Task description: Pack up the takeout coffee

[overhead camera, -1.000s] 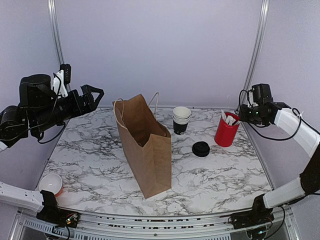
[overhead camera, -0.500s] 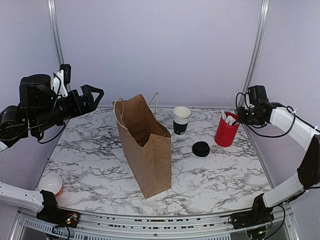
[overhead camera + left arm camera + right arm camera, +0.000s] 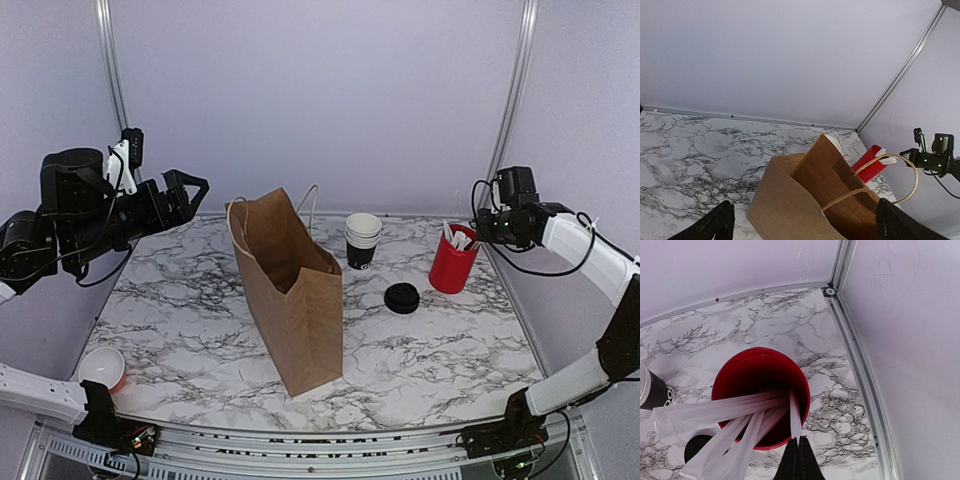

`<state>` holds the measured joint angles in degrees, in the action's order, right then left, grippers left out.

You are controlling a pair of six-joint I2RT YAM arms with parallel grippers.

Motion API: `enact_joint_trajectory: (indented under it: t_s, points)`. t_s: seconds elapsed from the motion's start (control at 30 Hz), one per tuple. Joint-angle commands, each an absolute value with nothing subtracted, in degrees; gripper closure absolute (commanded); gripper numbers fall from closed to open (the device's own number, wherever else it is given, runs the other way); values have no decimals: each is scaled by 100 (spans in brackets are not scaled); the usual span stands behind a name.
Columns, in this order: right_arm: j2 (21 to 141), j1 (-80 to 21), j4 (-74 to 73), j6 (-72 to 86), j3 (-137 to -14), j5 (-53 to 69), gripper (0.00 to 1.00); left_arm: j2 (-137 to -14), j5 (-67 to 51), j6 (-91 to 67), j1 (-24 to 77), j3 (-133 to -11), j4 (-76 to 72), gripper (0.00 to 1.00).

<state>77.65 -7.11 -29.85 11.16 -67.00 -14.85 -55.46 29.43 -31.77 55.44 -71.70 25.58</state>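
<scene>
Brown paper bag (image 3: 290,290) stands upright mid-table with its mouth open, no contents visible. Packing not started.

Takeout coffee (image 3: 402,298): best candidate is the low black lidded shape on the marble table (image 3: 180,330), between the bag and the red cup (image 3: 453,262), apart from both. Can't tell if there's a cup under that lid. Nothing touches it.

Right gripper (image 3: 798,452) is at the red cup's rim, jaws closed flat together. Its tips meet the end of a white sachet (image 3: 793,415), which reads as a pinch on it. My guess: sachet goes first, coffee after.

Left gripper (image 3: 192,198) hangs high off the table's left side, jaws wide, holding nothing.

To do: sachet into bag, coffee into bag.

Views:
- Top external gives the layout, plus the stack of cups (image 3: 362,240) behind the coffee.
- Right wrist is the only one showing jaw-to-sachet contact.
- Left wrist looks down into the bag mouth and at its twine handle (image 3: 916,175), but misses the coffee entirely.
</scene>
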Motion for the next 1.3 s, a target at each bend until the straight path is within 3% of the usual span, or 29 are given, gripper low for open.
enact_joint_trajectory:
  t_s: [0.0, 0.67, 1.27]
  points:
    - [7569, -955, -3215, 1029, -7269, -1794, 100, -5572, 2917, -3174, 5519, -7198, 2629, 1]
    - [6901, -1300, -4445, 921, -9017, -1895, 100, -5686, 2874, -3094, 5501, -7267, 2561, 1]
    - [6122, -1463, -2770, 1706, -8972, 2402, 100, -5630, 2962, -3155, 5493, -7136, 2444, 1]
